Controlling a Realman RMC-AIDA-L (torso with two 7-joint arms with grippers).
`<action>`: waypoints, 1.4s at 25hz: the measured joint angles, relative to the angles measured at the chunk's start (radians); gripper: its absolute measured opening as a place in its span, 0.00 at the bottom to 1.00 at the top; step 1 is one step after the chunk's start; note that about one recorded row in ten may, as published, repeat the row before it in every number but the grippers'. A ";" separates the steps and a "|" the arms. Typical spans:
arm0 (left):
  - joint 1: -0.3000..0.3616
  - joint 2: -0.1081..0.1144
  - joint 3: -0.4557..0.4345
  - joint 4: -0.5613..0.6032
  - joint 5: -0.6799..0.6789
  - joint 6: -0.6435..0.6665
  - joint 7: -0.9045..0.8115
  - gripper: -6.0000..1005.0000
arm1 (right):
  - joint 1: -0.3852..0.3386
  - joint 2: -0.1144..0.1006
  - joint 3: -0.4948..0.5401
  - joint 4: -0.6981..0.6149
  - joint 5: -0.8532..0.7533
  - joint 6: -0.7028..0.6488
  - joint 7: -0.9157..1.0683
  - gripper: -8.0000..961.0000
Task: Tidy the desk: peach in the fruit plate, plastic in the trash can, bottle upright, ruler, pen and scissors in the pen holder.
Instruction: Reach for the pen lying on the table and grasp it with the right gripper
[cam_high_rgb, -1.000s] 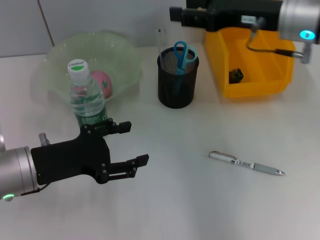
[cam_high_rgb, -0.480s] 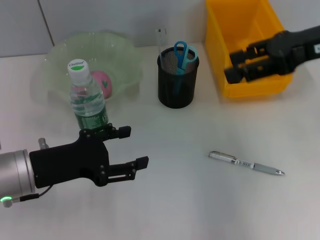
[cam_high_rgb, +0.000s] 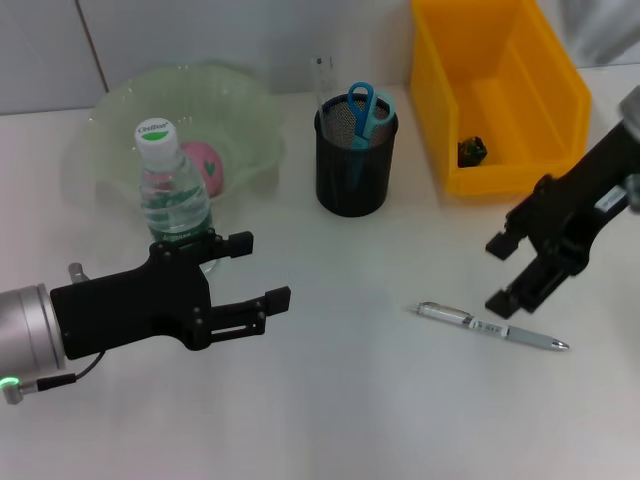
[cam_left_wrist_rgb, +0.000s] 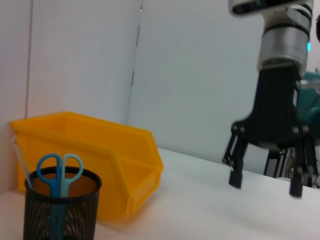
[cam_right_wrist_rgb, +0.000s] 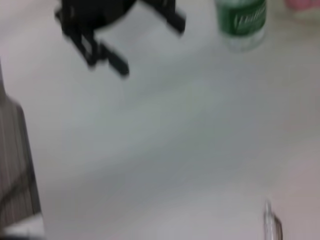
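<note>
A silver pen (cam_high_rgb: 492, 327) (cam_right_wrist_rgb: 272, 225) lies on the white table at the front right. My right gripper (cam_high_rgb: 497, 274) (cam_left_wrist_rgb: 265, 185) hangs open well above the table, behind the pen's middle, holding nothing. The water bottle (cam_high_rgb: 176, 193) (cam_right_wrist_rgb: 242, 22) stands upright in front of the green fruit plate (cam_high_rgb: 120, 115), which holds the pink peach (cam_high_rgb: 206, 164). The black mesh pen holder (cam_high_rgb: 353, 160) (cam_left_wrist_rgb: 59, 212) contains blue scissors (cam_high_rgb: 364, 104) (cam_left_wrist_rgb: 60, 170) and a clear ruler (cam_high_rgb: 320, 74) (cam_left_wrist_rgb: 18, 150). My left gripper (cam_high_rgb: 265, 268) (cam_right_wrist_rgb: 152, 47) is open and empty just in front of the bottle.
The yellow bin (cam_high_rgb: 495, 95) (cam_left_wrist_rgb: 107, 160) stands at the back right with a dark scrap of plastic (cam_high_rgb: 472, 150) inside. A pale wall runs behind the table.
My right arm has come down from over the yellow bin and now hangs above the table near the pen. The left gripper has drifted slightly back toward the bottle.
</note>
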 joint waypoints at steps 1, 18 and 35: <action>-0.003 0.000 -0.003 -0.006 -0.001 0.000 0.000 0.82 | 0.009 0.021 -0.032 -0.006 -0.056 0.009 -0.013 0.86; -0.015 0.002 -0.016 -0.036 -0.001 0.001 0.001 0.82 | 0.022 0.125 -0.153 0.065 -0.307 0.168 -0.022 0.86; -0.024 0.002 -0.016 -0.050 -0.001 0.001 0.011 0.82 | 0.023 0.132 -0.345 0.145 -0.342 0.310 0.130 0.86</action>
